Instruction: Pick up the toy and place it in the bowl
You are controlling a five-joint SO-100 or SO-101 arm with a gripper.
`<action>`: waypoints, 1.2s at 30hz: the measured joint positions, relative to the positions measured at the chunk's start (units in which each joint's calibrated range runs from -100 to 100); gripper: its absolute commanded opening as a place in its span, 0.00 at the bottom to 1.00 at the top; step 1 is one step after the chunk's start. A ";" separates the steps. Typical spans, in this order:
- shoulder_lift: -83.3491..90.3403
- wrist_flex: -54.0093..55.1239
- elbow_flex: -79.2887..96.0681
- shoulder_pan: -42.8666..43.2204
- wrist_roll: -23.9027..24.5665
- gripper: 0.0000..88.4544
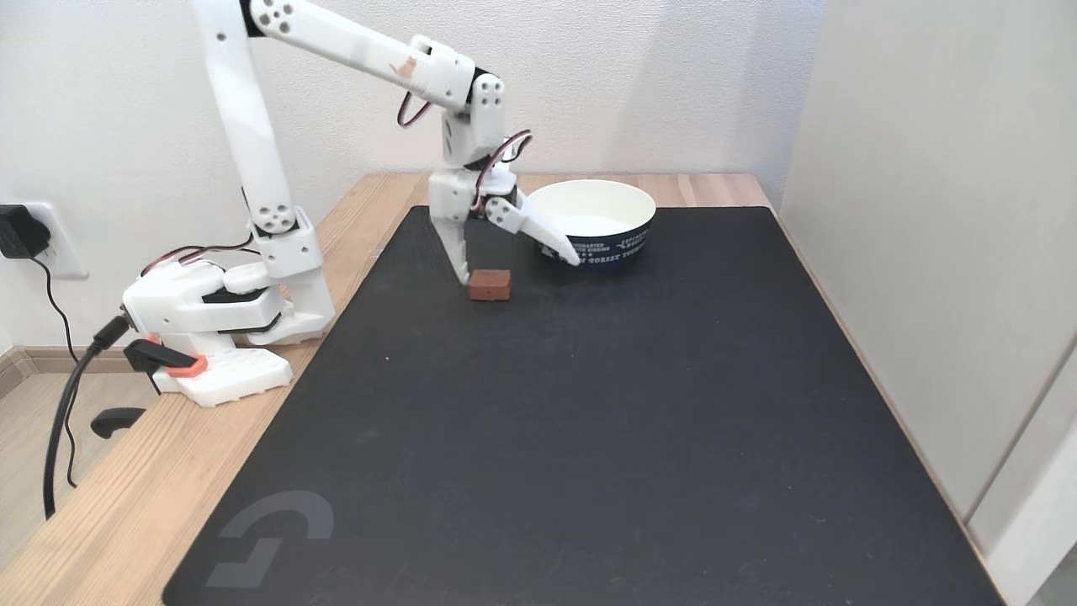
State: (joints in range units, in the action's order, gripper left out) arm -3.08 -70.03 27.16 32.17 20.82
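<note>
The toy (490, 284), a small reddish-brown block, lies on the black mat (589, 438) near its far edge. My white gripper (520, 273) hangs over it, open wide: the left fingertip (462, 276) reaches down right beside the block's left end, and the right finger (547, 236) is splayed out toward the bowl. Nothing is held between the fingers. The bowl (599, 220), white inside and navy outside with white print, stands just right of the gripper at the back of the mat, and the right fingertip overlaps its front wall in this view.
The arm's white base (214, 328) is clamped at the wooden table's left edge, with cables trailing off to a wall plug (17, 231). A pale wall panel (942, 252) runs close along the mat's right side. The mat's near half is bare.
</note>
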 measured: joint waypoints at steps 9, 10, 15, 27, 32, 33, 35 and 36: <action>1.08 1.01 3.78 0.25 1.90 0.60; 1.08 1.01 4.06 0.25 1.90 0.60; 1.08 1.01 4.16 0.33 1.90 0.60; 1.92 4.73 7.09 0.08 1.96 0.21; 2.33 5.83 6.42 -0.25 2.16 0.19; 2.33 5.83 6.33 -0.25 2.27 0.19; 2.33 5.83 6.42 -0.25 2.27 0.19; 2.33 5.83 6.42 -0.25 2.11 0.19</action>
State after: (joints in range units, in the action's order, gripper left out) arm -0.75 -64.20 33.59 31.92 22.93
